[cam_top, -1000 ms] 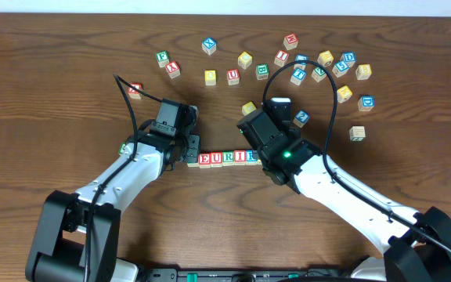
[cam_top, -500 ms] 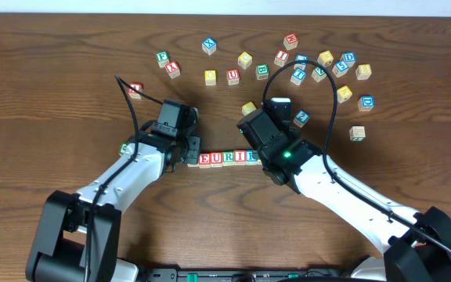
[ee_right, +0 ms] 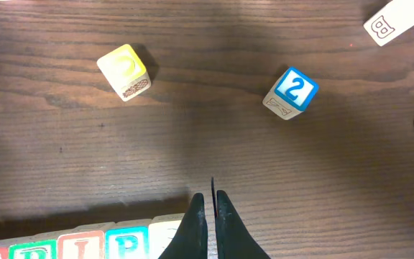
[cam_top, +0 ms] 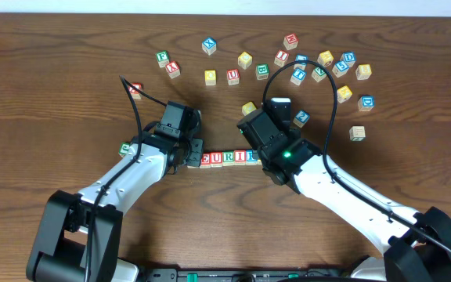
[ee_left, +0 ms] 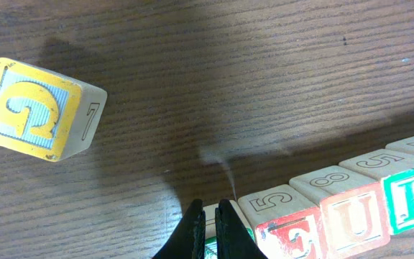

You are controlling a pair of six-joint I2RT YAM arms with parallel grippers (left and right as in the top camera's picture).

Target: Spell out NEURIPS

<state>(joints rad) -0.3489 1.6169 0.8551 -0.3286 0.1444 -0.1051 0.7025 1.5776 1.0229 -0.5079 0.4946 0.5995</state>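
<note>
Cube row (cam_top: 227, 158) alignment, frame centre.
Left jaws and right jaws both together, one at each row end, likely squaring it.

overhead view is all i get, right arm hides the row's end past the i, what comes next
Observer: the right wrist view shows a blue P cube right after the red I cube.
Operator: anything after the p
Observer: yes, a pale cube with a yellowish top sits next in line; its letter is unreadable.
Operator: and the left end
Observer: the left wrist view shows a green-edged cube before the red E cube, shut left jaws over it.
</note>
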